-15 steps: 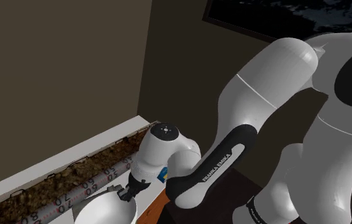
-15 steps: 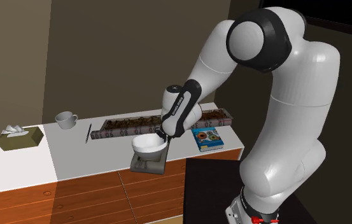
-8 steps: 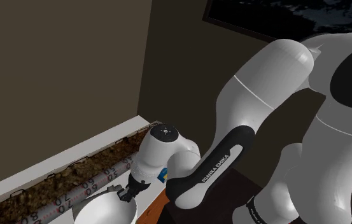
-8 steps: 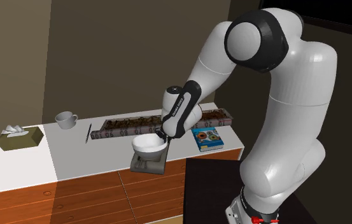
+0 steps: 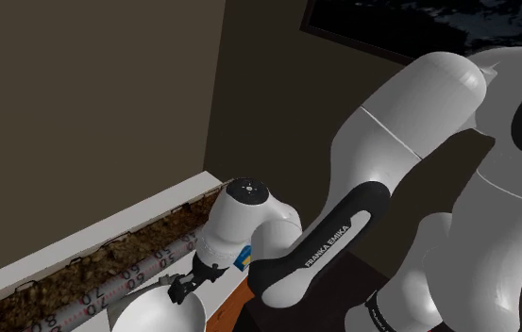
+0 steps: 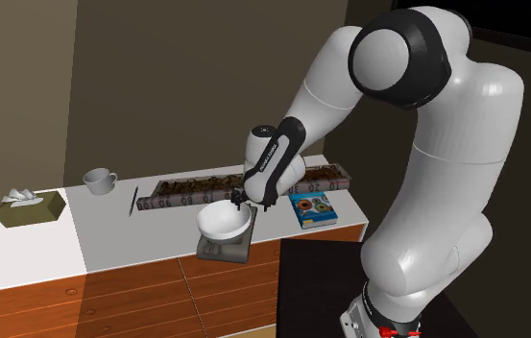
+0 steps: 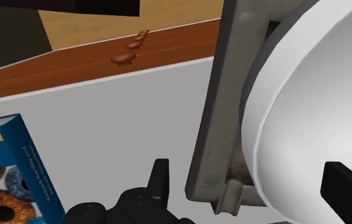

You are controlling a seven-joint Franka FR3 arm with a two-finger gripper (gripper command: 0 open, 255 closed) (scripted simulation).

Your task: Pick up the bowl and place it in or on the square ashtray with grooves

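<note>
A white bowl (image 6: 223, 223) rests on the grey square ashtray (image 6: 225, 251) near the counter's front edge, tipped a little so its inside shows. My black gripper (image 6: 241, 203) hangs just above the bowl's rim on the second exterior view's right. In the wrist view the fingers stand apart, gripper (image 7: 254, 181) open. One finger is outside the ashtray's rim (image 7: 219, 121) and the other over the bowl's inside (image 7: 314, 108), and neither touches the bowl. From the shoulder camera the bowl (image 5: 150, 307) lies at the bottom edge with the gripper (image 5: 183, 288) at its rim.
A blue book (image 6: 311, 208) lies just to the second exterior view's right of the ashtray. Behind it runs a long tray of brown matter (image 6: 205, 185) with numbers along its side. Further left are a pen (image 6: 134, 200), a white cup (image 6: 100, 180) and a tissue box (image 6: 31, 206). Wooden drawers sit below the front edge.
The fingers have parted and let go of the bowl. The hand has risen slightly, and the bowl now sits tipped on the ashtray.
</note>
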